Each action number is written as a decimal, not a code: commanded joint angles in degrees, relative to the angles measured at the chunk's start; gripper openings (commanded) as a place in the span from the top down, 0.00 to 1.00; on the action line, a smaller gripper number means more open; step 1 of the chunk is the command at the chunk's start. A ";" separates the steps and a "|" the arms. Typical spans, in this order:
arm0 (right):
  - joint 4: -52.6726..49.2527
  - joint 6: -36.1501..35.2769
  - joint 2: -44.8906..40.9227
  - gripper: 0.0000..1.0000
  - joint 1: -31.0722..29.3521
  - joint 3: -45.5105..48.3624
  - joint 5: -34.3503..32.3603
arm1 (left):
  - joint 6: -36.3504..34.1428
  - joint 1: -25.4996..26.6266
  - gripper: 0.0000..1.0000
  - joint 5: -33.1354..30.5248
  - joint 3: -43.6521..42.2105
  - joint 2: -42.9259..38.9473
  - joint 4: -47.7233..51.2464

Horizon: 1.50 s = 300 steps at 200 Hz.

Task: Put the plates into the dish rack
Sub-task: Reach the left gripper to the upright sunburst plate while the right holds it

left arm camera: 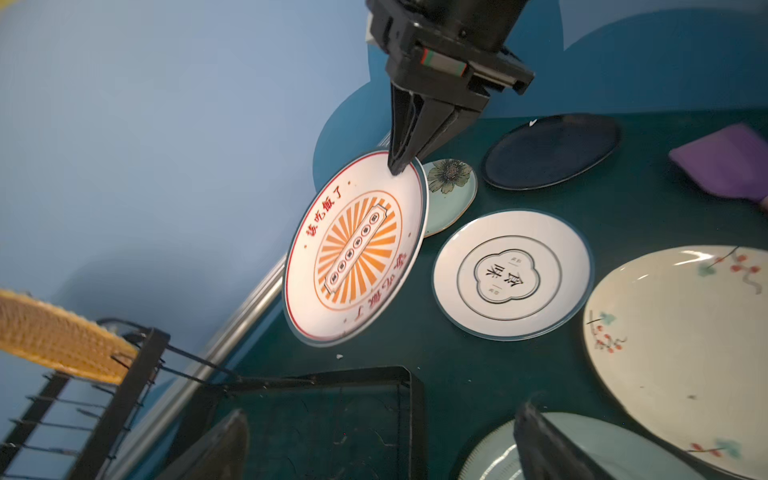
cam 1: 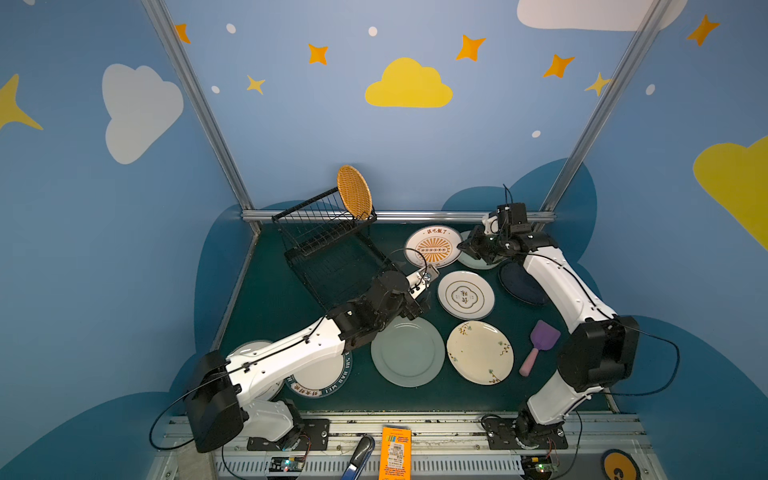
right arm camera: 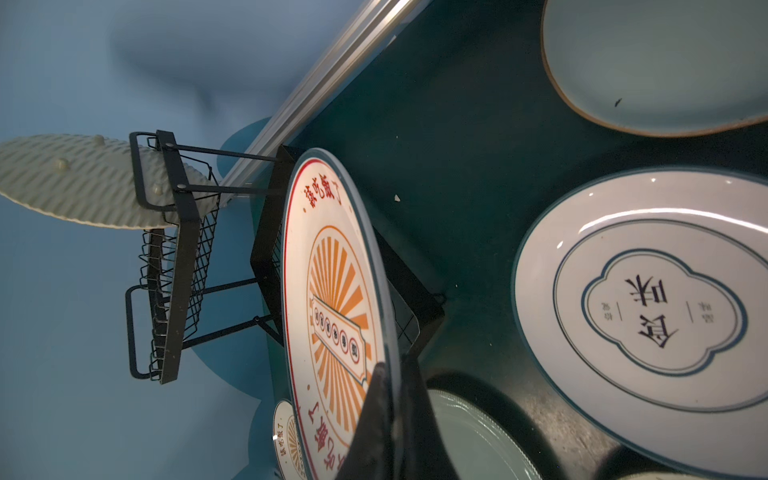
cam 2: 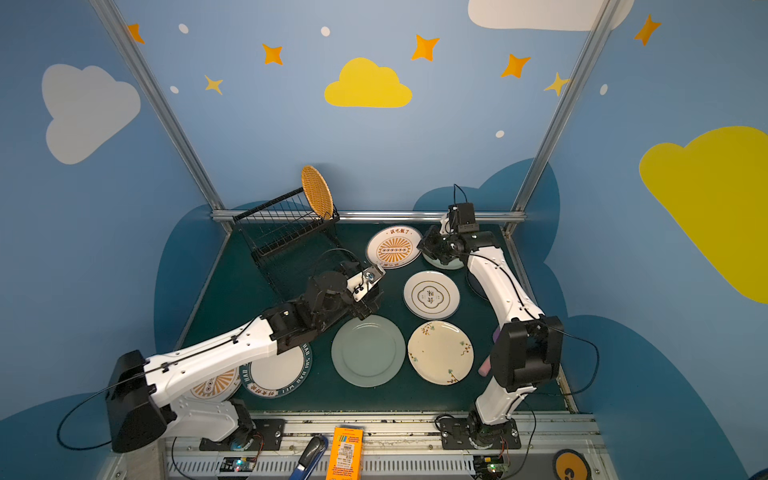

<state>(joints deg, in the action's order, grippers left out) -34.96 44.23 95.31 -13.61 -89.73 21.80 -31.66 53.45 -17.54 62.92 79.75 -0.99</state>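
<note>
Apparently a handover: sunburst plate (cam 1: 432, 248) tipped up beside the rack (cam 1: 328, 249).
Right end effector (left arm camera: 399, 164) pinches its rim, tilting it up from the surface (cam 1: 270, 299), likely so it can go into a slot on edge; whether the low edge touches down I cannot tell. Left end effector (left arm camera: 380, 415) hangs spread wide over the rack's tray corner, holding nothing, probably ready to steady or take it. One woven plate (cam 1: 354, 192) already stands in the slots; the rest lie flat.
</note>
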 commanded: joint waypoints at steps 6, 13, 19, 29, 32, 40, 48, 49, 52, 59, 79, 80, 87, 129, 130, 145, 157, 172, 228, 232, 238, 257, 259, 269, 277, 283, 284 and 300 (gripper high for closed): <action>-2.57 1.54 -3.41 1.00 -1.48 0.09 -1.83 | -14.37 0.83 0.08 -2.41 2.12 3.53 -8.35; -2.72 1.62 -3.65 1.00 -1.85 0.02 -1.85 | -15.64 0.92 0.12 -2.13 2.19 4.28 -8.97; -2.95 1.73 -3.81 1.00 -2.06 0.04 -1.77 | -16.54 0.99 0.15 -1.83 2.18 4.72 -9.47; -3.31 1.70 -4.09 1.00 -2.36 -0.11 -1.77 | -17.60 1.05 0.21 -1.63 2.21 5.45 -10.14; -3.43 1.65 -4.23 1.00 -2.42 -0.09 -1.81 | -17.96 1.04 0.22 -1.64 2.29 5.73 -10.21; -3.62 1.72 -4.56 1.00 -2.55 -0.09 -1.85 | -18.56 1.02 0.25 -1.58 2.52 6.28 -10.29; -3.70 1.74 -4.81 1.00 -2.65 -0.09 -1.78 | -18.90 1.04 0.28 -1.82 2.88 7.02 -10.21; -3.75 1.74 -4.84 1.00 -2.65 -0.09 -1.81 | -18.93 1.00 0.29 -1.85 2.94 7.10 -10.19; -3.86 1.79 -4.98 1.00 -2.73 -0.10 -1.88 | -19.24 0.96 0.30 -1.95 3.16 7.32 -10.03; -3.91 1.82 -5.24 1.00 -2.81 -0.01 -1.84 | -19.65 1.04 0.34 -2.34 3.73 8.10 -9.82; -4.01 1.87 -5.78 1.00 -3.21 0.00 -1.41 | -19.85 1.04 0.39 -3.07 4.67 9.79 -10.47; -4.08 1.89 -5.81 1.00 -3.19 0.00 -1.50 | -19.89 1.04 0.40 -3.05 4.67 9.85 -10.54; -4.14 1.99 -6.00 1.00 -3.29 0.04 -1.54 | -20.07 1.04 0.43 -2.82 4.76 10.36 -10.95; -4.41 2.18 -6.75 1.00 -3.65 0.35 -1.50 | -18.51 1.00 0.48 -1.78 6.39 13.17 -10.97; -4.41 2.18 -6.78 1.00 -3.63 0.35 -1.50 | -18.52 1.02 0.48 -1.79 6.46 13.30 -10.97; -4.25 2.44 -7.11 1.00 -3.75 0.74 -1.38 | -18.35 1.03 0.51 -2.46 7.19 14.78 -11.43; -4.20 2.62 -7.40 1.00 -3.83 0.99 -1.39 | -18.28 1.02 0.55 -3.06 7.80 15.89 -12.04; -4.23 2.62 -7.75 1.00 -3.88 1.08 -1.43 | -18.38 1.04 0.57 -3.54 8.39 17.11 -12.61; -4.18 2.88 -8.24 1.00 -4.31 1.23 -1.54 | -18.62 1.03 0.80 -6.35 11.17 21.15 -13.66; -4.24 2.88 -8.23 1.00 -4.41 1.16 -1.58 | -18.41 1.03 0.81 -6.63 11.44 21.26 -13.68; -4.29 2.80 -8.29 1.00 -4.55 1.17 -1.79 | -18.15 1.10 0.84 -7.16 11.90 21.66 -13.68; -4.33 2.68 -8.46 1.00 -4.93 1.27 -1.89 | -17.65 1.17 0.96 -9.17 13.07 22.29 -13.93; -4.26 2.70 -8.49 1.00 -4.98 1.24 -1.93 | -17.65 1.18 0.96 -9.48 13.19 22.36 -13.99; -4.20 2.47 -8.63 1.00 -5.27 1.38 -2.02 | -17.44 1.43 0.96 -10.60 13.64 22.36 -13.80; -4.08 2.13 -8.83 1.00 -5.53 1.31 -2.15 | -17.18 1.70 0.96 -10.98 13.90 22.02 -13.31; -3.89 1.73 -8.98 1.00 -5.64 1.23 -2.17 | -16.85 1.95 0.96 -11.02 13.85 21.53 -12.95; -3.85 1.60 -8.99 1.00 -5.69 1.23 -2.19 | -16.77 2.02 0.96 -11.02 13.88 21.43 -12.88; -3.61 -0.10 -9.15 1.00 -6.08 0.58 -2.48 | -14.73 2.81 0.96 -10.61 13.61 19.25 -10.69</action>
<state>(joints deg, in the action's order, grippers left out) -39.68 46.72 89.12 -18.11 -88.36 17.52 -50.50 55.59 -26.59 74.81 101.89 -12.62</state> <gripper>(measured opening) 0.052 0.074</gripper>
